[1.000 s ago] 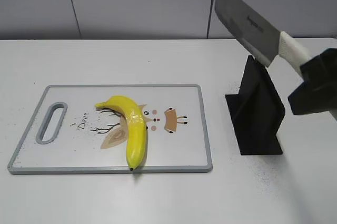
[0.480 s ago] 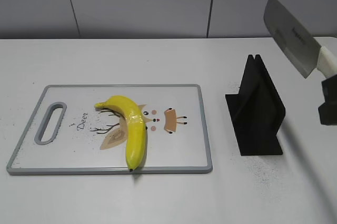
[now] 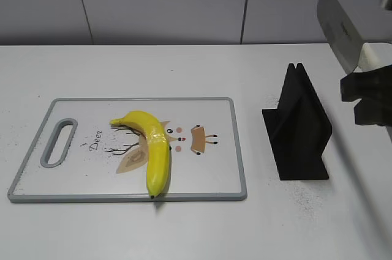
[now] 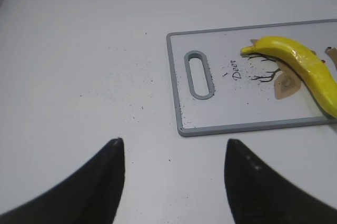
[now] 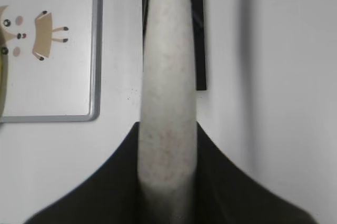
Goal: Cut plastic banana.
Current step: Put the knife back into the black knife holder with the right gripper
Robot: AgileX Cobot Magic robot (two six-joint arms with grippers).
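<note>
The plastic banana point(image 3: 154, 147) lies whole on the white cutting board point(image 3: 208, 174), curved, with its dark tip at the board's front edge. It also shows in the left wrist view point(image 4: 297, 66). My right gripper point(image 3: 366, 95) is shut on the white handle point(image 5: 167, 103) of a cleaver point(image 3: 338, 27) and holds it in the air at the far right, blade tilted up and left, above and right of the black knife stand point(image 3: 298, 128). My left gripper point(image 4: 174, 147) is open and empty over bare table left of the board point(image 4: 253, 127).
The black knife stand is on the table right of the board and also shows under the handle in the right wrist view point(image 5: 199, 34). A grey wall runs behind the table. Dark specks dot the white tabletop.
My right gripper has carried the cleaver to the right, away from above the knife stand toward the frame's right edge. The banana and board have not moved.
</note>
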